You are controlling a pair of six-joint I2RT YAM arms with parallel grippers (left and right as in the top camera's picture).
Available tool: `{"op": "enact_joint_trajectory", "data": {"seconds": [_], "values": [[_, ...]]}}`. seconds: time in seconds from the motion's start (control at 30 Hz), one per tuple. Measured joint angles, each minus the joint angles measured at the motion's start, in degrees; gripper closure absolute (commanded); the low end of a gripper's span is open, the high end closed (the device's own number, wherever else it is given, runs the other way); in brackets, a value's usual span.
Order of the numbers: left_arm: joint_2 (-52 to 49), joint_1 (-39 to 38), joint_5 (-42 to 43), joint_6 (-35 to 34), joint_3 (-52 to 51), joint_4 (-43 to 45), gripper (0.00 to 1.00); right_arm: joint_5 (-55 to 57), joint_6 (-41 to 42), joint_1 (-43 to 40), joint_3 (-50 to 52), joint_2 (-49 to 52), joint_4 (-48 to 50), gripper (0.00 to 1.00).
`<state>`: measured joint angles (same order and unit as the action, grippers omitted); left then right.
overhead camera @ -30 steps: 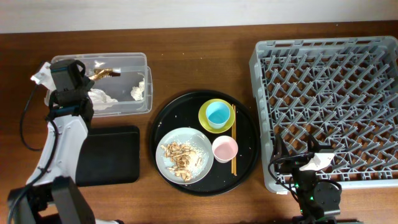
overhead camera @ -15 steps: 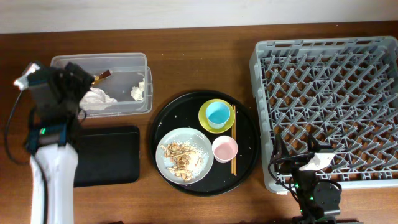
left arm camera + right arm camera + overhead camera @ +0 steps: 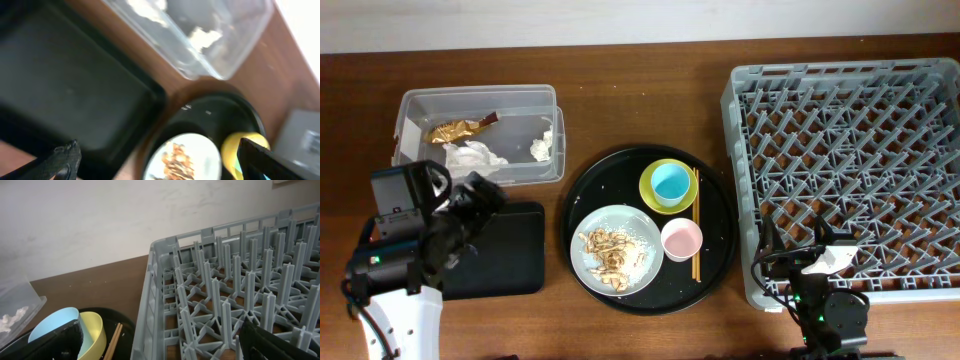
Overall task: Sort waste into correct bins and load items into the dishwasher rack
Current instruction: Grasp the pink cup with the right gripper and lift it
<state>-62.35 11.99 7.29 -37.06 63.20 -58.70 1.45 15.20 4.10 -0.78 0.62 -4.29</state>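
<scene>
The left gripper [image 3: 157, 145] is seen with its fingers [image 3: 60, 161] spread wide and nothing held between them. In the overhead view it is placed over the upper left corner of the shallow black tray [image 3: 505, 255], just below the clear tub [image 3: 520, 100]. Inside the tub, up-frame of this gripper and apart from it, a gold-brown wrapper [image 3: 458, 129] is laid near the upper left wall. One white tissue [image 3: 477, 157] is found below it and another tissue [image 3: 542, 145] at the tub's right end.

Right of the gripper in frame, the round black tray [image 3: 715, 265] is loaded with a yellow bowl [image 3: 646, 188] holding a light blue cup [image 3: 671, 182]. A pale pink cup [image 3: 681, 238] and a grey plate [image 3: 610, 218] strewn with tan food scraps [image 3: 610, 252] are also set on it. Wooden chopsticks [image 3: 696, 240] are laid vertically in frame beside the bowl and pink cup.

The right gripper [image 3: 161, 324] is likewise held open, with nothing between its fingers. It is parked at the bottom edge of the overhead view, by the lower left corner of the grey dishwasher rack [image 3: 845, 150]. In its wrist view the rack's far left corner is seen directly ahead, with the bowl and blue cup at lower left.
</scene>
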Motion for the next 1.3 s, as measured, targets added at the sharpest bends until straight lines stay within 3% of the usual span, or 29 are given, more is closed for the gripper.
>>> {"op": "enact_joint_trajectory", "data": {"seconds": [0.17,0.57,0.63,0.83,1.0,1.17,1.3], "values": [[0.00,0.00,-4.81,0.02,0.00,-0.96,0.01,0.00,-0.02,0.00,0.00,0.00,0.00,0.02],[0.00,0.00,-5.44,0.00,0.00,-0.96,0.01,0.00,0.00,0.00,0.00,0.00,0.00,0.02],[0.00,0.00,-5.42,0.00,0.00,-0.96,0.01,-2.93,2.91,0.00,0.00,0.00,0.07,0.02],[0.00,0.00,-5.44,0.02,0.00,-1.01,0.01,-25.07,25.07,-0.04,0.00,0.00,2.49,0.02],[0.00,0.00,-5.44,0.00,0.00,-1.11,0.01,-34.42,31.63,-0.04,0.02,-0.07,12.59,0.02],[0.00,0.00,-5.44,0.00,0.00,-1.11,0.01,-34.25,29.94,-0.04,-8.94,1.53,10.08,0.02],[0.00,0.00,-5.44,0.00,0.00,-1.01,0.01,-32.59,19.67,-0.07,-23.85,15.45,-4.96,0.02]]}}
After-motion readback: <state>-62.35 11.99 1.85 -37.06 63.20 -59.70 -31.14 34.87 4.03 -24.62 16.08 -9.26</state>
